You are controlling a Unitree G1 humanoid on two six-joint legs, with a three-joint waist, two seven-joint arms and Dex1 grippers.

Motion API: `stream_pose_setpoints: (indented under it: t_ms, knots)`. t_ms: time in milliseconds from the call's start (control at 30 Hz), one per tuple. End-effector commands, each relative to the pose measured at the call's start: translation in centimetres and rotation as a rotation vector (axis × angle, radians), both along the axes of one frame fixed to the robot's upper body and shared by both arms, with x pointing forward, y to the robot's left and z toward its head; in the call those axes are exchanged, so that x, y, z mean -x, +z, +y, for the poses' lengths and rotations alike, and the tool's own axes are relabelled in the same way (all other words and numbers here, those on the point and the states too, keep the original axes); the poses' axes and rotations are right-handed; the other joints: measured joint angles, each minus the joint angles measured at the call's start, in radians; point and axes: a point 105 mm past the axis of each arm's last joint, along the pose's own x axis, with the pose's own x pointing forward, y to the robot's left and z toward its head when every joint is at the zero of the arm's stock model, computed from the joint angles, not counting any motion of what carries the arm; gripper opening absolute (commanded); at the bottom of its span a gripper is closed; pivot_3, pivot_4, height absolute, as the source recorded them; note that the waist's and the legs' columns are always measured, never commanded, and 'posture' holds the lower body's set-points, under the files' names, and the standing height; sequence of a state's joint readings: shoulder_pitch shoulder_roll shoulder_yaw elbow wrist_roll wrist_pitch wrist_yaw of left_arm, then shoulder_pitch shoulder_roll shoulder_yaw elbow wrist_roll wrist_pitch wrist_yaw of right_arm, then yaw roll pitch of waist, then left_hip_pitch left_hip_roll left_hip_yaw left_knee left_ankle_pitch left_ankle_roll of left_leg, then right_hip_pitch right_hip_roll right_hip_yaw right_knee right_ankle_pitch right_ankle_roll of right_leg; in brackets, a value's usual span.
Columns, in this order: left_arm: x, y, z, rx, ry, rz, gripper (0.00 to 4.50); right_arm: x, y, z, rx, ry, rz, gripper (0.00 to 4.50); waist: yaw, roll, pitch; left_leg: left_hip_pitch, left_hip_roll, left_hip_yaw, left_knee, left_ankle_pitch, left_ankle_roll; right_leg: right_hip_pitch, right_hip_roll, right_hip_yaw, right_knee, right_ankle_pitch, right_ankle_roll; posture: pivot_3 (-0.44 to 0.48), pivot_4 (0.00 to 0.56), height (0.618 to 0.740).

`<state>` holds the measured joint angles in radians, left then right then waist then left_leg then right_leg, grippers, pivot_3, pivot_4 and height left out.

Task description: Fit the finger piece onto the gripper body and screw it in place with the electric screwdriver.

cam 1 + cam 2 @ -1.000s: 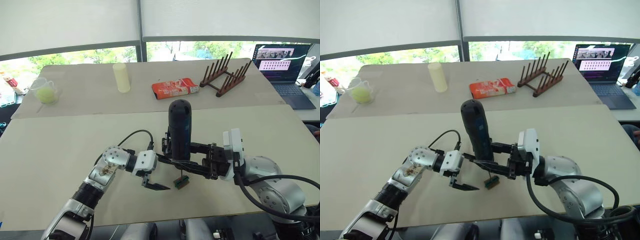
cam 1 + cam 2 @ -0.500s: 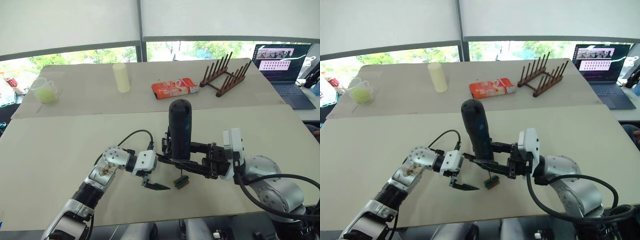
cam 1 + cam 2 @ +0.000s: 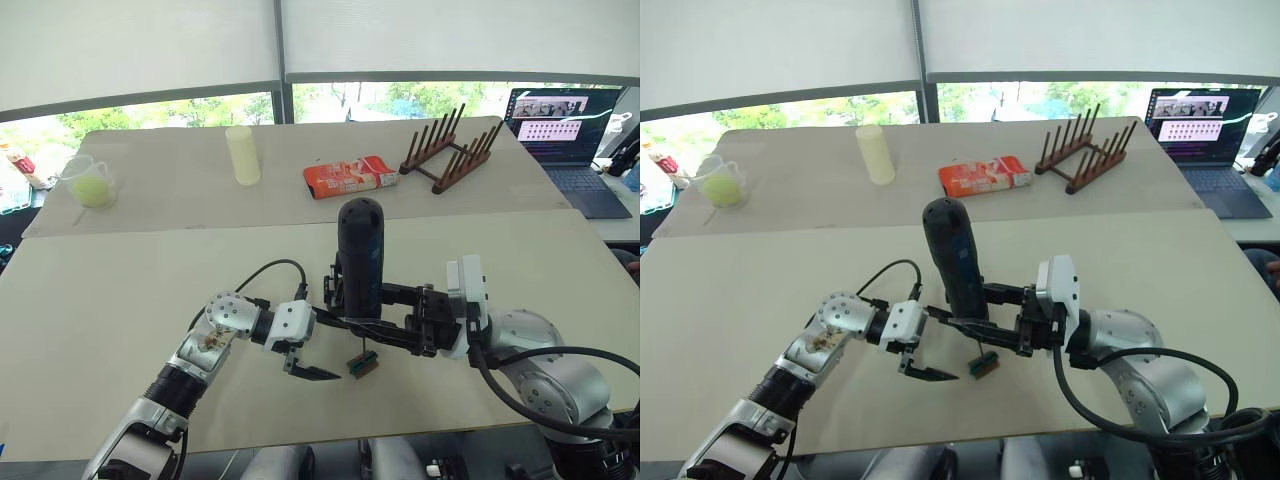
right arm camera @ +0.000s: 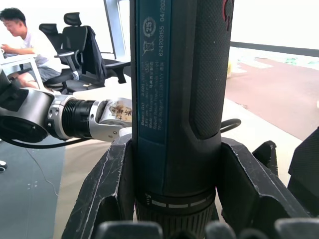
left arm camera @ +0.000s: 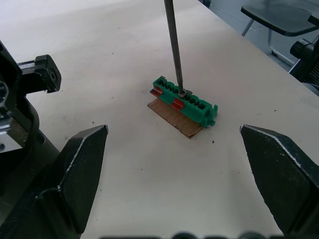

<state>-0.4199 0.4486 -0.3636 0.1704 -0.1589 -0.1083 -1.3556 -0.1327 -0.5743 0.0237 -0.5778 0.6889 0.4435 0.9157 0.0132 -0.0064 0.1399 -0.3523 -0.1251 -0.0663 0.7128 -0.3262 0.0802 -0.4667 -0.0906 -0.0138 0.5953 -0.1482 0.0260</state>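
Note:
My right gripper (image 3: 352,318) is shut on the electric screwdriver (image 3: 360,255), a thick black and dark blue cylinder held upright over the near table; its body stands between the fingers (image 4: 104,189) in the right wrist view. The thin metal bit (image 5: 173,45) comes down onto a small green-brown block (image 5: 185,101) lying flat on the table (image 3: 120,300). My left gripper (image 5: 174,133) is open, low over the table just left of that block, with nothing between its fingers. The finger piece and the gripper body are out of view.
On the far table stand a cream cylinder (image 3: 243,155), a red-orange packet (image 3: 350,176), a wooden peg rack (image 3: 450,150) and a clear cup with a yellow-green ball (image 3: 92,182). A laptop (image 3: 560,125) sits far right. A person (image 4: 20,35) sits by office chairs.

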Motion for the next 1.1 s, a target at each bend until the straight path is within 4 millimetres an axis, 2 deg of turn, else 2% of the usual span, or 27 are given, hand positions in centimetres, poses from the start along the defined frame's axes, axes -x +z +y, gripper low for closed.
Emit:
stream_pose_setpoints:
  t_ms: [33, 1100]
  knots:
    - [-0.1, 0.6, -0.1, 0.016, -0.009, -0.034, 4.50, 0.1, 1.2, -0.2, -0.013, 0.007, -0.058, 1.89, 0.000, 0.000, 0.000, 0.000, 0.000, 0.000, 0.000, 0.000, 0.000, 0.000, 0.000, 0.000, 0.000, 0.000, 0.000, 0.000, 0.150, 0.740]
    - [-0.2, 0.6, -0.1, 0.017, -0.005, -0.035, 4.50, 1.2, 1.4, 0.4, -0.027, 0.022, -0.043, 1.89, 0.000, 0.000, 0.000, 0.000, 0.000, 0.000, 0.000, 0.000, 0.000, 0.000, 0.000, 0.000, 0.000, 0.000, 0.000, 0.000, 0.150, 0.740]
